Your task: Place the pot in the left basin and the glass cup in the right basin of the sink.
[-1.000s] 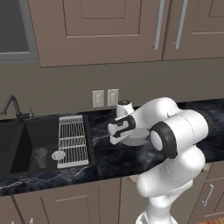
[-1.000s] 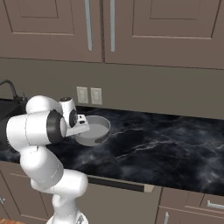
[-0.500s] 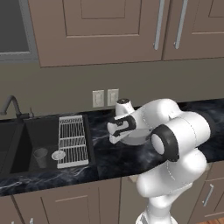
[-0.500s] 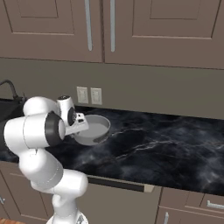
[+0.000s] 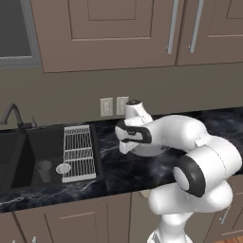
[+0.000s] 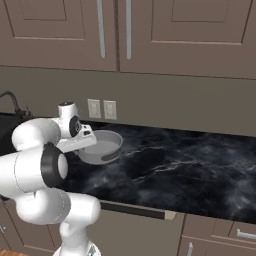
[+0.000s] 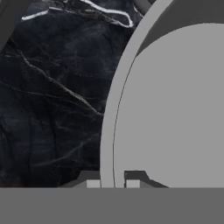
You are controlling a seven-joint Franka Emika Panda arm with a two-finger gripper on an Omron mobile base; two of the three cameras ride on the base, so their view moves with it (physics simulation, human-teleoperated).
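Grey metal, the pot (image 6: 101,146) sat on the black marble desk (image 6: 190,175), well right of the sink (image 5: 28,156). The fingers (image 7: 132,181) were clamped on its rim, one inside and one outside the wall. The glass cup (image 5: 43,170) stood upright in the right basin (image 5: 50,153), beside the white wire rack (image 5: 78,152).

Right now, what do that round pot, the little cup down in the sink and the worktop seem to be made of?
The pot looks like metal with a dull, brushed finish: even grey, thin rim, no gloss. The cup looks like glass or clear plastic: grey and see-through against the dark basin. The worktop looks like polished black marble, or a look-alike: pale veins run across a dark, smooth surface.
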